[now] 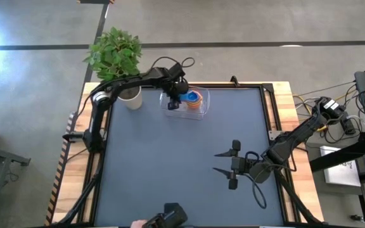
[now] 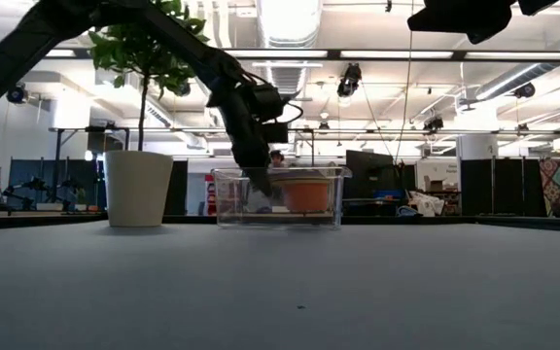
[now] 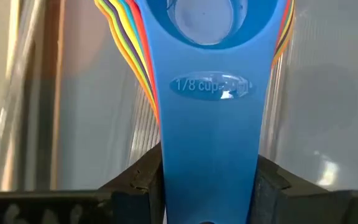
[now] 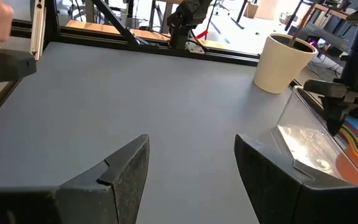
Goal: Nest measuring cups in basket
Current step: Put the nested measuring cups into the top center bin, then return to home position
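The left arm reaches from the desk's left edge across its far side, bent over the top, so that the left gripper (image 1: 173, 103) points down into the clear see-through plastic rectangular basket (image 1: 201, 109). That basket stands on the dark grey desk (image 1: 170, 171) near the far edge, just beside the white plant pot (image 1: 130, 98) with its leafy green plant (image 1: 114, 52).

In the basket lies a nested stack of small plastic measuring cups (image 1: 194, 99); from above an orange rim and a blue centre show, and in the low view the stack reads as an orange mass behind the clear wall. The left wrist view shows the small blue scoop-shaped cup marked 1/8 cup (image 3: 209, 93) on top, with red, orange, yellow and other coloured handle edges fanned beneath it.

The left jaws are clenched on the blue cup's handle, one dark finger (image 3: 135, 183) pressed against each side of it.

The right arm comes in from the desk's right edge and is held well up, its right gripper (image 1: 227, 163) over the bare desk in the near right part, well apart from the basket. Its jaws are about half open and hold nothing.
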Available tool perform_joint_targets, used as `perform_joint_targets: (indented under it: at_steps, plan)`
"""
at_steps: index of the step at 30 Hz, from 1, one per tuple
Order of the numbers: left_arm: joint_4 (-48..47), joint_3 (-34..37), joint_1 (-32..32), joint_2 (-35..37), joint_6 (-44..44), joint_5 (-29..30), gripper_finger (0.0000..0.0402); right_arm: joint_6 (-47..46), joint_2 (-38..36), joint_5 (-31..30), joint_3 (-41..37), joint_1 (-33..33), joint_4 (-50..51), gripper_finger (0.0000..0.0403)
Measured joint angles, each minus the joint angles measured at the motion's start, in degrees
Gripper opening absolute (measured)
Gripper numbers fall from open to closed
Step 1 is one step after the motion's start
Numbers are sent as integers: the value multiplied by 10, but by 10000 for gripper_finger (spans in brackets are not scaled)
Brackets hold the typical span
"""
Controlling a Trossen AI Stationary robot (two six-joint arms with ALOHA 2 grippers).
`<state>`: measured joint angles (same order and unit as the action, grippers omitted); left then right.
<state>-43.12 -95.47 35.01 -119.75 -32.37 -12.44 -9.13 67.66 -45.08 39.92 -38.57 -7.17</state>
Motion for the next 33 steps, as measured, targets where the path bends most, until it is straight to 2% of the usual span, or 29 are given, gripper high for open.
perform_joint_targets:
  at_steps: [3, 7, 11, 14, 20, 25, 30, 33]
  plan:
    - [-3, -2, 0, -1, 18, 1, 160, 0, 0, 0, 0, 0, 2, 224]
    - [-20, -2, 0, -1, 19, 40, 228, 0, 0, 0, 0, 0, 4, 224]
    - [-31, -7, 0, 6, 20, 44, 257, 0, 0, 0, 0, 0, 5, 224]
    - [-41, -22, 0, 12, 27, 44, 253, -2, 0, 0, 0, 0, 5, 224]
    - [-41, -60, -21, 37, 47, 49, 222, -2, 0, 0, 0, 0, 5, 224]
    - [-51, -100, -68, 40, 85, 101, 197, -2, 0, 0, 0, 2, 5, 224]
    - [-60, -145, -127, 44, 120, 104, 170, -3, 0, 0, 0, 2, 5, 224]
    - [-103, -184, -157, 44, 149, 104, 153, -1, 0, 0, 0, 2, 5, 224]
